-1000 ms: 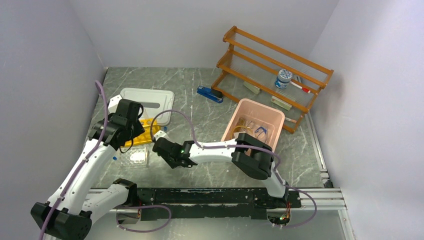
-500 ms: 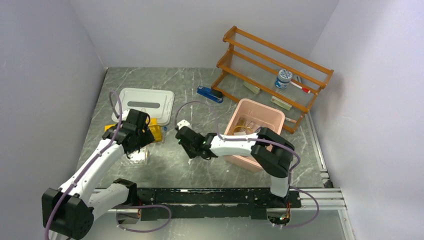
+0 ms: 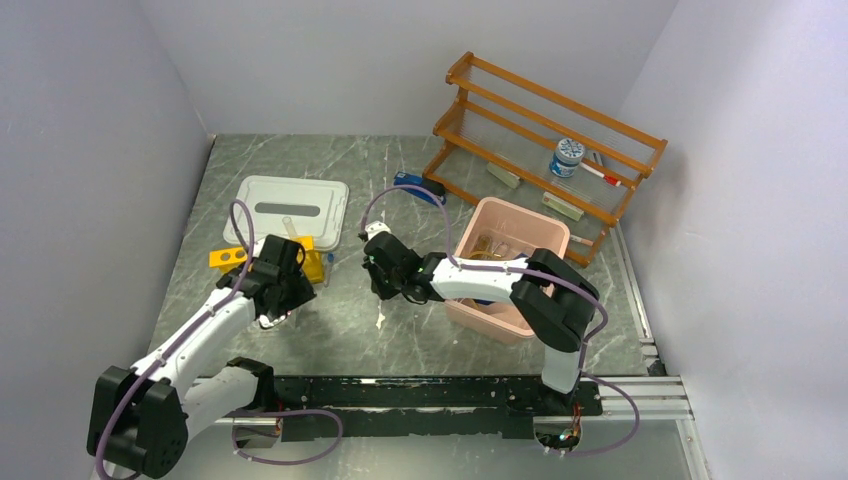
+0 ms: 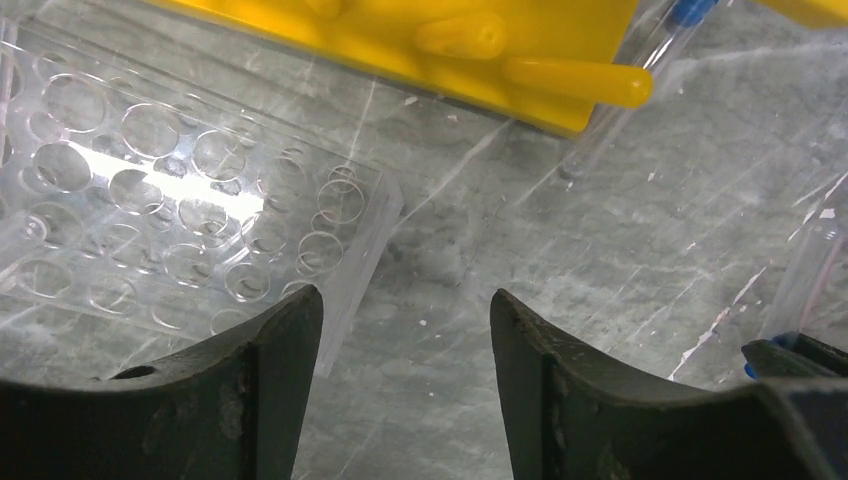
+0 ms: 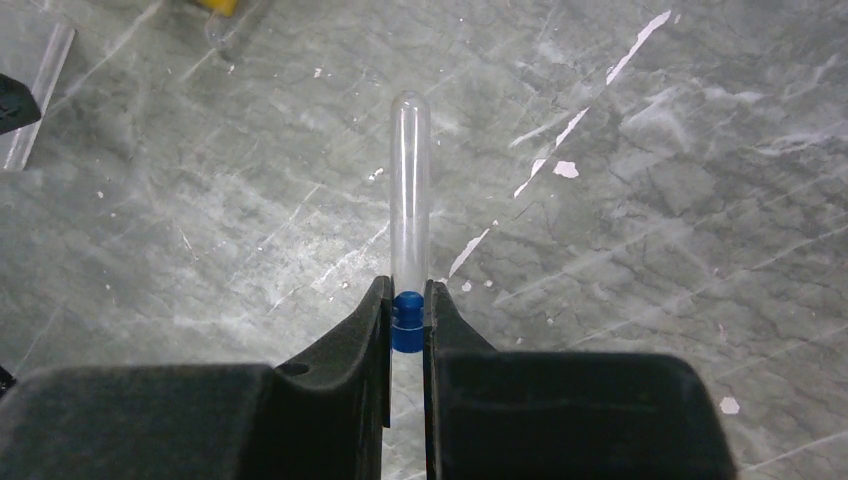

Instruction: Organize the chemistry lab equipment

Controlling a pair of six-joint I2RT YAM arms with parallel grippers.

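Observation:
My right gripper (image 5: pixel 408 290) is shut on the blue cap of a small clear tube (image 5: pixel 410 190), which points away from the jaws above the marble table; in the top view the gripper (image 3: pixel 385 278) is just left of the pink bin (image 3: pixel 530 222). Tan coiled tubing (image 3: pixel 490 246) lies in that bin. My left gripper (image 4: pixel 405 300) is open and empty, low over the table beside a clear well plate (image 4: pixel 180 200) and below the yellow rack (image 4: pixel 450 40). One more blue-capped tube lies near it. The left gripper also shows in the top view (image 3: pixel 280 288).
A white lidded tray (image 3: pixel 290 205) sits at the back left. A blue stapler (image 3: pixel 410 183) lies behind the right gripper. A wooden shelf rack (image 3: pixel 545 135) at the back right holds a blue-capped bottle (image 3: pixel 567 157). Grey walls enclose the table.
My right gripper has carried the tube right and farther back, toward the pink bin. My left gripper has moved right and nearer, now beside the yellow rack's right end.

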